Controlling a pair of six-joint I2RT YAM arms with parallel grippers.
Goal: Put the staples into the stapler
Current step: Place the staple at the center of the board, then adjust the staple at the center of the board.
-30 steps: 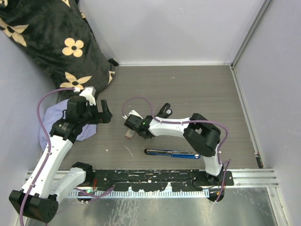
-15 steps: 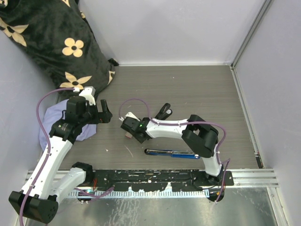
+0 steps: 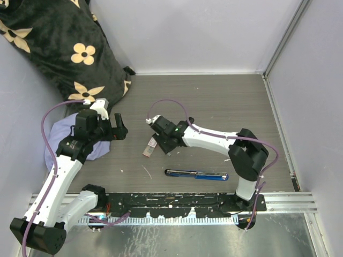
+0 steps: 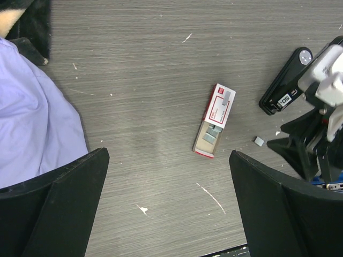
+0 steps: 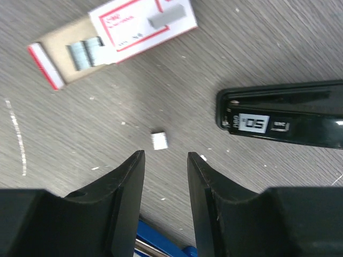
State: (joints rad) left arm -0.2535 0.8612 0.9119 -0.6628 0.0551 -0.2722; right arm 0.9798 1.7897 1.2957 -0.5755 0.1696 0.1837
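The staples box, white with a red label, lies flat on the table with its tray slid partly out and grey staples showing. It also shows in the left wrist view and the right wrist view. A black stapler lies just right of it. A small loose staple piece lies on the table. My right gripper hovers beside the box, jaws slightly apart and empty. My left gripper is wide open and empty, held to the left.
A long black and blue stapler lies near the front edge. A lavender cloth and a black flowered cushion fill the left side. Walls close the back and right. A metal rail runs along the front.
My right gripper has pulled back to the right, off the staples box, and the arm's elbow has swung right. The box now lies uncovered. The left arm has not moved.
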